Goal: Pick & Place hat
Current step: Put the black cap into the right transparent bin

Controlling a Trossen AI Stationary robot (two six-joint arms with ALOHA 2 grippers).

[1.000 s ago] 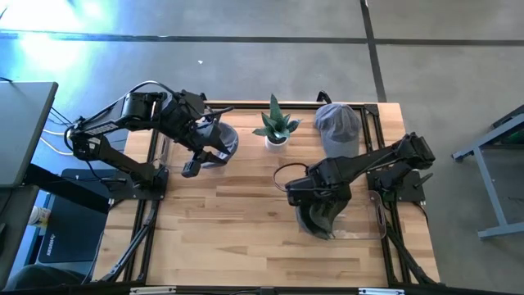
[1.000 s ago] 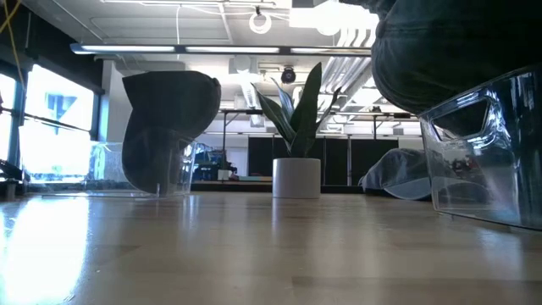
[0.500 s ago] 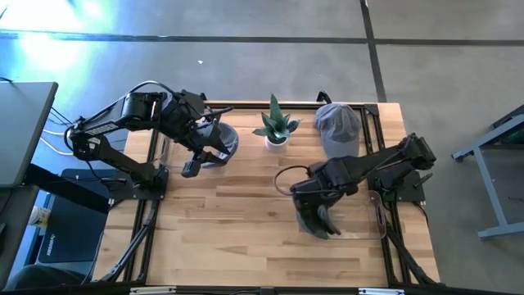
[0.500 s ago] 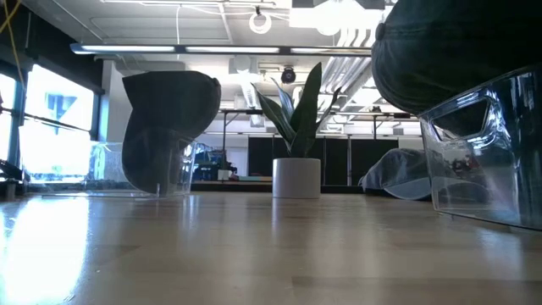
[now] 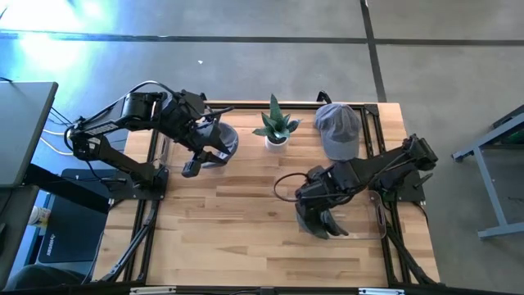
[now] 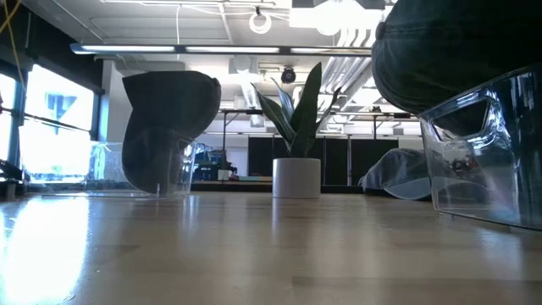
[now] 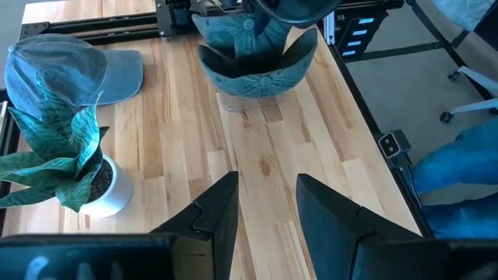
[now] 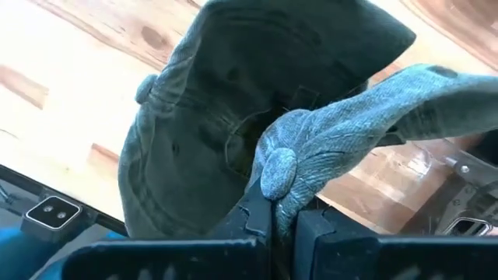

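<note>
While my right gripper (image 8: 271, 214) squeezes tight on a fold of the dark hat (image 8: 233, 117), the hat hangs at the near right part of the table (image 5: 221, 213), over a clear bin (image 5: 372, 221). My left gripper (image 7: 264, 204) waits by the far left side with its fingers apart, holding nothing. A grey cap (image 5: 337, 129) lies near a little plant (image 5: 276, 125).

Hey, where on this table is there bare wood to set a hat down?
Free: the table's whole near strip and the middle stretch between the left gripper and the right gripper. Crowded: the far edge, with potted plant and grey cap.
</note>
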